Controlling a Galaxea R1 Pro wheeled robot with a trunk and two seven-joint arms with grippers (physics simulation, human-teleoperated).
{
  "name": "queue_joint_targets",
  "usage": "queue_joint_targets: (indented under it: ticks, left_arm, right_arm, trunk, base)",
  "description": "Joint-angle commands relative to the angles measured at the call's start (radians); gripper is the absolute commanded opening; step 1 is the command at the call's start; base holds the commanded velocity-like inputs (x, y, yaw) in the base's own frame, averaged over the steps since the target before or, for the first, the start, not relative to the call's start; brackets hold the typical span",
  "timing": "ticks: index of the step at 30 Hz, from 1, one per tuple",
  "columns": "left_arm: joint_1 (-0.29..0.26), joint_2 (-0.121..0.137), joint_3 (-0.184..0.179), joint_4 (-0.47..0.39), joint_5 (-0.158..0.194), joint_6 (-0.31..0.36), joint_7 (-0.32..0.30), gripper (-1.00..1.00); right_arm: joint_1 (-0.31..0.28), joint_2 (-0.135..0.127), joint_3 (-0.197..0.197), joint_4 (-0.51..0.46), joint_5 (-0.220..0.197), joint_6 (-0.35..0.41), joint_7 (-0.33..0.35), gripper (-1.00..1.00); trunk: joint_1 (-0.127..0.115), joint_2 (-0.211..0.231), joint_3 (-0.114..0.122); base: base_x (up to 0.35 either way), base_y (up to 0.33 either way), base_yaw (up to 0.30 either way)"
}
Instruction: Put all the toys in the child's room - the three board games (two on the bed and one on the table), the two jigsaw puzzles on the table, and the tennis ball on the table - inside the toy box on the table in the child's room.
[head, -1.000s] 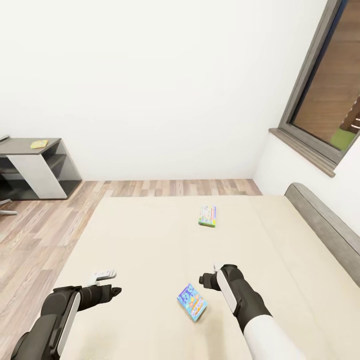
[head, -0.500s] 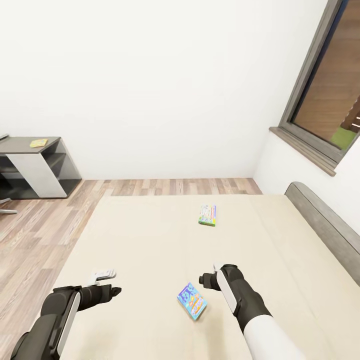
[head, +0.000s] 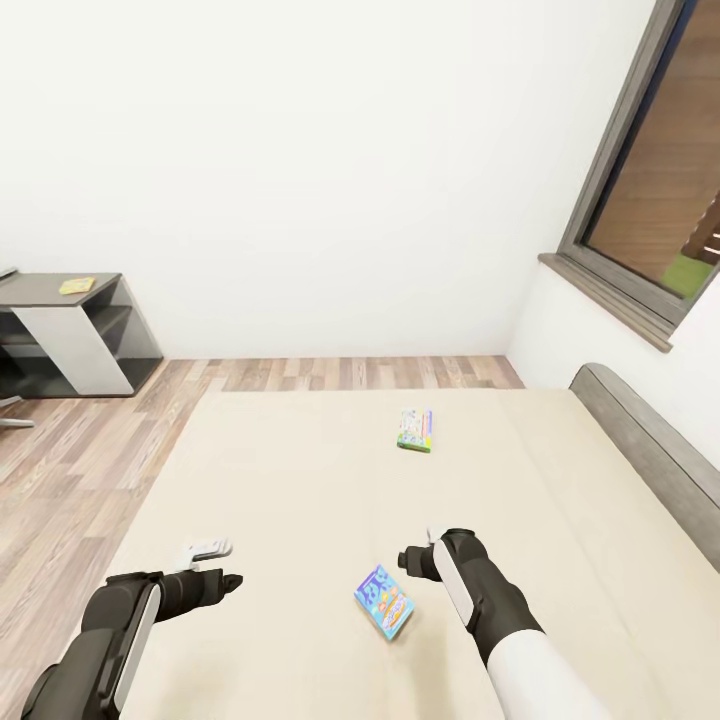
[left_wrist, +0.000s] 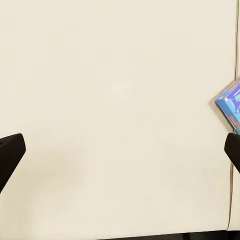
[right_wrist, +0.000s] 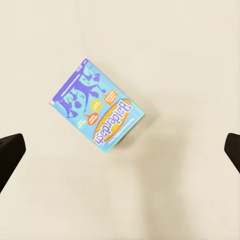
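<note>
On the bed (head: 300, 480), near the front edge and just left of the right claw (head: 415, 556), lies the blue-purple board game (head: 384, 602), flat on the beige mattress and turned at a slant. A second board game (head: 415, 430), pale blue with a green edge, lies farther off toward the far side of the mattress, well apart from both arms. Far left, against the wall, a dark cabinet (head: 85, 335) carries a small yellow-green puzzle square (head: 76, 286) on its top.

My reading is that the step in hand is picking up the near board game with the right arm. To do it well, the claw should be turned so its two fingers line up across the box's short sides, not its slanted corners, then lowered straight down until the fingers straddle the box and close on its edges. The mattress will likely give, so pressing a little into it should help the fingers get under the thin rim.

From the right wrist camera, the board game (right_wrist: 97, 111) sits between the two spread fingers (right_wrist: 10, 150), off-centre and untouched; this claw is wide apart and empty. The left claw (head: 215, 565) hangs over bare mattress, likewise spread wide, its fingertips (left_wrist: 10, 150) holding nothing, the box's corner (left_wrist: 231, 105) off to one side.
</note>
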Motion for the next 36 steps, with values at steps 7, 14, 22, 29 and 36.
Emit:
queue_joint_targets:
  ticks: [7, 14, 22, 29, 36]
  left_arm:
    - [-0.001, 0.001, 0.001, -0.001, -0.007, 0.004, -0.008, 1.0]
    - [-0.001, 0.001, 0.002, -0.001, -0.008, 0.004, -0.009, 1.0]
    - [-0.001, 0.001, 0.002, -0.003, -0.007, 0.004, -0.009, 1.0]
    - [-0.001, 0.001, 0.002, -0.007, -0.007, 0.006, -0.012, 1.0]
    - [-0.001, 0.008, 0.008, -0.02, -0.007, 0.023, -0.079, 1.0]
  right_arm:
    - [-0.001, 0.0, 0.001, -0.001, -0.011, 0.004, -0.009, 1.0]
    - [-0.001, 0.0, 0.001, -0.001, -0.011, 0.005, -0.009, 1.0]
    - [-0.001, 0.0, 0.001, -0.001, -0.011, 0.006, -0.009, 1.0]
    - [-0.001, 0.0, 0.0, -0.001, -0.011, 0.005, -0.009, 1.0]
    - [-0.001, 0.0, 0.001, -0.001, -0.011, 0.005, -0.009, 1.0]
  trunk:
    - [0.001, -0.002, -0.006]
    - [0.001, -0.002, -0.016]
    - [0.001, -0.002, -0.029]
    - [0.001, -0.002, -0.04]
    - [0.001, -0.002, -0.052]
  base:
    - [0.0, 0.0, 0.0]
    - [0.0, 0.0, 0.0]
    - [0.0, 0.0, 0.0]
    - [0.0, 0.0, 0.0]
    - [0.0, 0.0, 0.0]
